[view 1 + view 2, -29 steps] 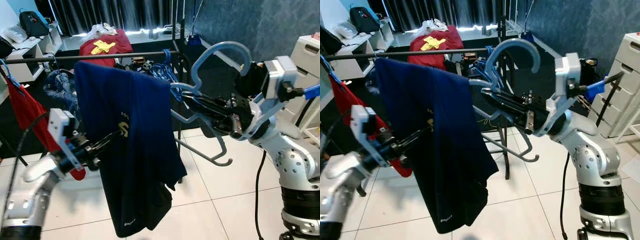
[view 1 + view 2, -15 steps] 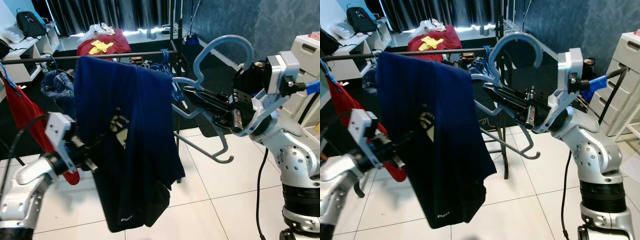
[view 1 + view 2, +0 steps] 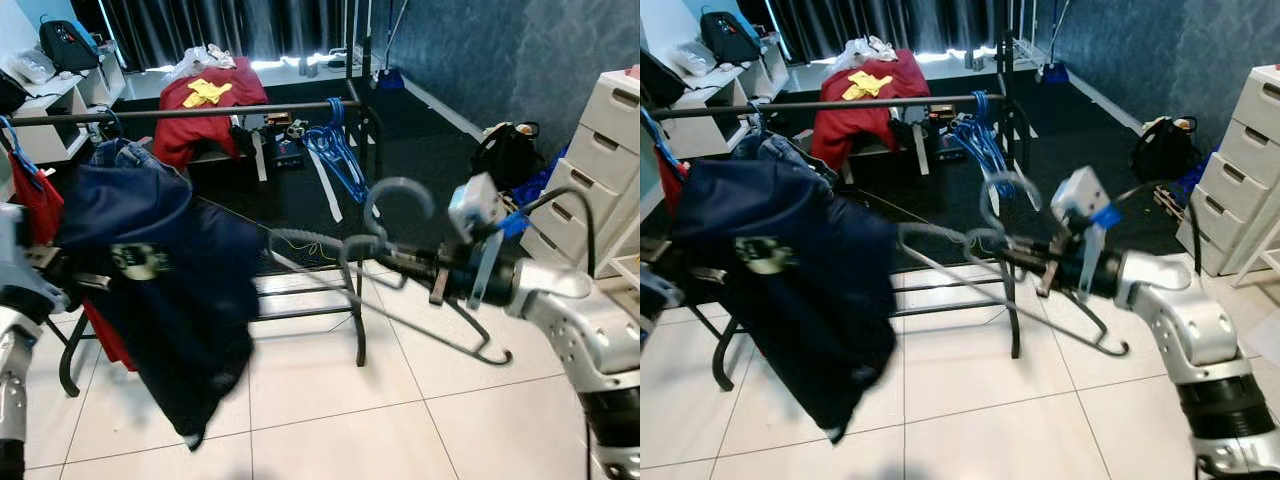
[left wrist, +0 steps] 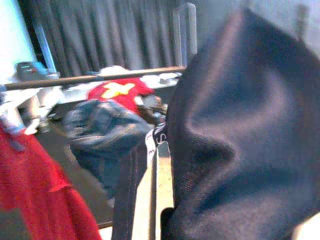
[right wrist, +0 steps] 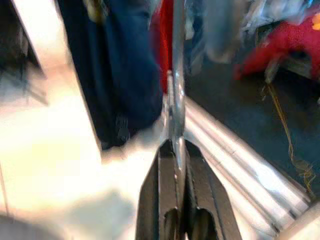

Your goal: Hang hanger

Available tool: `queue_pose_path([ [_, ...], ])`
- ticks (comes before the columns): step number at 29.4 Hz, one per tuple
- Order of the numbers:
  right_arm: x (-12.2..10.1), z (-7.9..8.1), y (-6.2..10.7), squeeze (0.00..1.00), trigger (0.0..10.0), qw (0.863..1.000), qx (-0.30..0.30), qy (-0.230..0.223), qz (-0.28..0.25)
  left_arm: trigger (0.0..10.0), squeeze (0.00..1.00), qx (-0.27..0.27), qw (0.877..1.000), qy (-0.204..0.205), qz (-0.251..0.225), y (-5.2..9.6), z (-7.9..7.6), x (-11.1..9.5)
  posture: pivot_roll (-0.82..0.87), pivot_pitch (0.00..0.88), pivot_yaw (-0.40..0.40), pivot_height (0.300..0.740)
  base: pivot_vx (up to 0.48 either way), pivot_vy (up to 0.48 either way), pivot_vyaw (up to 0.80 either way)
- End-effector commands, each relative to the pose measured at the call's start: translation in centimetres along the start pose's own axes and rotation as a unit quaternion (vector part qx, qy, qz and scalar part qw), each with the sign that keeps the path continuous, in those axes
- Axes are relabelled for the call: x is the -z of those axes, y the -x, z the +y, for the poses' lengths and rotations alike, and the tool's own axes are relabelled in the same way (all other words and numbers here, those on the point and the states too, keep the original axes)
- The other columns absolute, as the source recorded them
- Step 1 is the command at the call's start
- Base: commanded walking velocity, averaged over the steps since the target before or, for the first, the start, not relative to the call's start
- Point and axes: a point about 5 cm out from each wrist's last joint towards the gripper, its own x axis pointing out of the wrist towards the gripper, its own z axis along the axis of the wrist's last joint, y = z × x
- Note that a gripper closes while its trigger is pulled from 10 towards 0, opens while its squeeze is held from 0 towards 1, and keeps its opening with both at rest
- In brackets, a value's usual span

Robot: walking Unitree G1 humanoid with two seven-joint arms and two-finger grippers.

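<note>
— Since half a second ago, what's changed?

— Everything has dropped. Before, the right gripper (image 3: 405, 268) held the hanger (image 3: 380, 215) up at rail height with the hook raised; now that arm reaches out low and level, and the hanger is down in front of the rack, hook well below the rail (image 3: 200, 111). The shirt (image 3: 165, 290) has swung to the left and sags lower. Part of the shift may be the head camera moving.

— So how far along is the hanging?

— Not done, as I judge it. The hook sits clear of the rail, near of it and lower. The shirt is clear of the hanger's left end, bunched by the left gripper (image 4: 150, 200). What's left is lifting the hook back to the rail and setting it over, near the blue hangers (image 3: 335, 150) at the rail's right end.

— And the arms?

— Right arm stretched forward toward the centre, fingers (image 5: 167, 200) pinched narrow on the hanger's metal bar, as the wrist view shows. Left arm is low at the far left edge, mostly behind cloth; its wrist view shows dark shirt fabric against the fingers, but I can't tell how they're set.

— Anything else around?

— Red cloth (image 3: 30, 205) hangs on the left, a drawer unit (image 3: 610, 140) stands right.
</note>
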Motion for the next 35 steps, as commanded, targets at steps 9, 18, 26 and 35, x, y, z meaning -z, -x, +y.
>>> queue_pose_path([
  [9,4.6,-1.2,-3.4,0.0,10.0,0.984,0.155,-0.088,0.01,10.0,0.0,-0.034,0.994,0.028,0.096,3.4,-0.7,4.8,-0.05,0.03,0.024,0.74,0.0,0.0,0.0],
  [18,4.3,5.4,-8.1,0.0,10.0,0.961,0.155,-0.207,-0.098,10.0,0.0,-0.004,0.966,0.072,0.249,10.5,-11.3,8.6,0.03,0.137,0.004,0.74,0.0,0.0,0.53],
  [26,4.3,7.3,-8.7,0.0,10.0,0.959,0.145,-0.22,-0.101,10.0,0.0,-0.022,0.959,0.136,0.248,11.6,-14.4,7.0,0.01,0.146,-0.018,0.74,0.0,0.0,0.76],
  [35,2.7,7.7,-9.2,0.0,10.0,0.962,0.152,-0.19,-0.123,10.0,0.0,0.059,0.928,0.312,0.197,10.8,-18.4,4.1,0.0,0.13,-0.058,0.74,0.0,0.0,0.73],
])
